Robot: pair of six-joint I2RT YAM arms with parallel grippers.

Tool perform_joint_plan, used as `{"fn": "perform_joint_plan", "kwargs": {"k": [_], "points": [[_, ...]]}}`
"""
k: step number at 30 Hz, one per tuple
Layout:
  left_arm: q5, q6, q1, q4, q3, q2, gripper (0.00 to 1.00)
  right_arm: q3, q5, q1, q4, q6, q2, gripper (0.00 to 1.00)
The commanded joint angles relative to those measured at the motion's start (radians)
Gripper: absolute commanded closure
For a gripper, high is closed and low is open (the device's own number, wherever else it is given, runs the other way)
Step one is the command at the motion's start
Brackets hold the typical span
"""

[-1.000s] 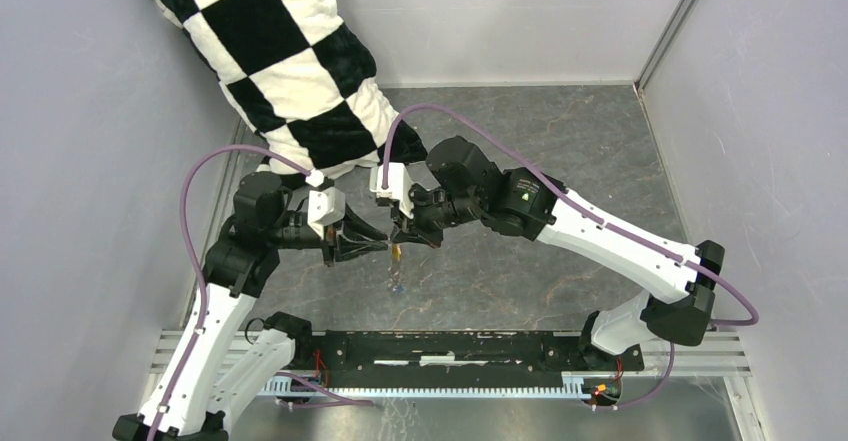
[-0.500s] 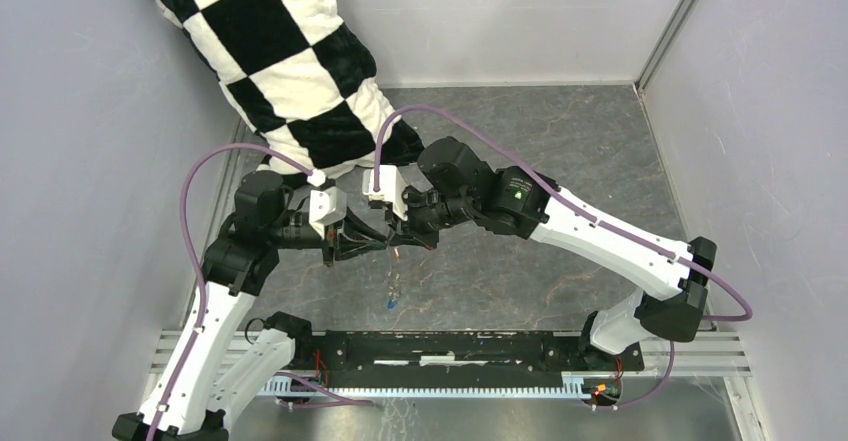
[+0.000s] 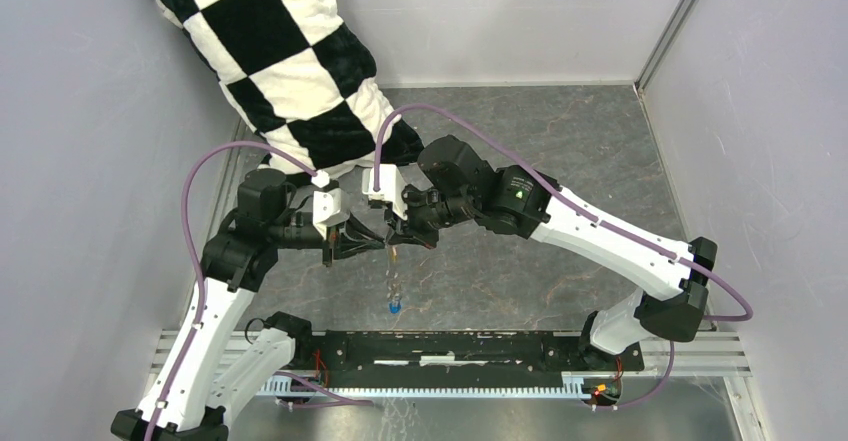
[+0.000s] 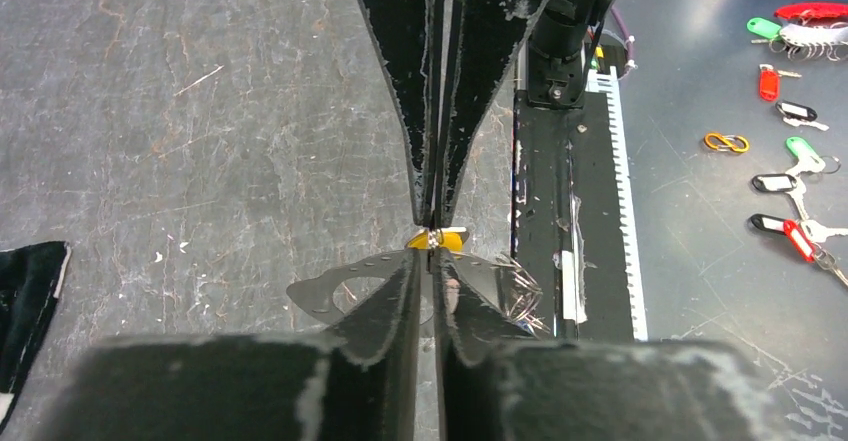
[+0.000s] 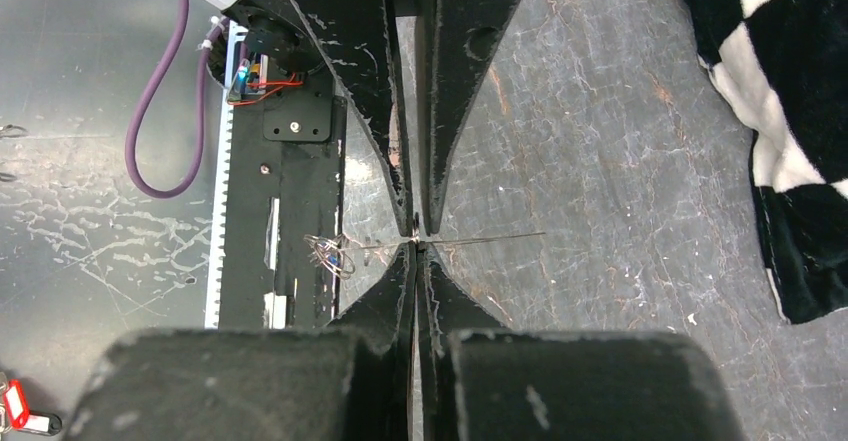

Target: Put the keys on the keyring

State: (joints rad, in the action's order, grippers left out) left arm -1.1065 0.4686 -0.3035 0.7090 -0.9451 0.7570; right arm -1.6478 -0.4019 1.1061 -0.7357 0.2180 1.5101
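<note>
My left gripper (image 3: pixel 378 245) and right gripper (image 3: pixel 397 242) meet tip to tip above the grey table's middle. In the left wrist view my left gripper (image 4: pixel 432 261) is shut on the keyring (image 4: pixel 335 286), a thin flat grey oval loop with dots along its edge. The right gripper (image 4: pixel 432 216) is shut at the yellow key's head (image 4: pixel 448 240). In the right wrist view the keyring (image 5: pixel 500 237) shows edge-on as a thin line at my right gripper (image 5: pixel 415 251). A bunch of thin wire rings (image 3: pixel 394 283) hangs below, with the blue key (image 3: pixel 395 307) at its end.
A black and white checkered pillow (image 3: pixel 290 51) lies at the back left, close behind the left arm. A black rail (image 3: pixel 450 346) runs along the near edge. Grey walls close in both sides. Several spare tagged keys (image 4: pixel 790 181) lie beyond the rail.
The hanging rings have shifted a little, and the blue key still shows at their end. The right gripper has shifted slightly left. Both grippers are now shut tip to tip.
</note>
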Motion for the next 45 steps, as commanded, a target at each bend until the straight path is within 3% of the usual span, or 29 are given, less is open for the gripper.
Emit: {"fn": "perform_joint_plan", "kwargs": {"k": [1, 3, 6, 9, 12, 15, 18, 22, 30, 45], "points": [[-0.021, 0.015, -0.002, -0.036, -0.037, 0.008, 0.92, -0.048, -0.031, 0.007, 0.047, 0.001, -0.002, 0.99], [-0.038, -0.018, -0.002, -0.073, -0.024, 0.002, 0.97, -0.039, -0.053, 0.007, 0.070, -0.011, -0.005, 1.00], [-0.069, -0.077, -0.002, -0.128, 0.009, -0.018, 0.98, 0.004, -0.084, 0.007, 0.141, -0.044, -0.028, 0.98], [-0.103, -0.194, -0.002, -0.225, 0.053, -0.051, 0.98, 0.056, -0.077, 0.002, 0.210, -0.084, -0.069, 0.84], [-0.100, -0.381, -0.002, -0.445, 0.113, -0.101, 0.98, 0.149, -0.082, -0.022, 0.301, -0.131, -0.135, 0.74], [-0.087, -0.578, -0.002, -0.670, 0.159, -0.133, 0.98, 0.237, -0.094, -0.064, 0.387, -0.185, -0.209, 0.70], [-0.082, -0.684, -0.002, -0.788, 0.163, -0.132, 0.98, 0.346, -0.110, -0.107, 0.484, -0.252, -0.294, 0.64], [-0.089, -0.693, -0.002, -0.801, 0.135, -0.119, 0.98, 0.484, -0.138, -0.147, 0.616, -0.343, -0.388, 0.57], [-0.122, -0.677, -0.002, -0.811, 0.124, -0.119, 0.98, 0.597, -0.226, -0.170, 0.875, -0.496, -0.418, 0.56], [-0.157, -0.570, -0.002, -0.714, 0.097, -0.141, 0.98, 0.650, -0.319, -0.211, 1.051, -0.639, -0.369, 0.63]]}}
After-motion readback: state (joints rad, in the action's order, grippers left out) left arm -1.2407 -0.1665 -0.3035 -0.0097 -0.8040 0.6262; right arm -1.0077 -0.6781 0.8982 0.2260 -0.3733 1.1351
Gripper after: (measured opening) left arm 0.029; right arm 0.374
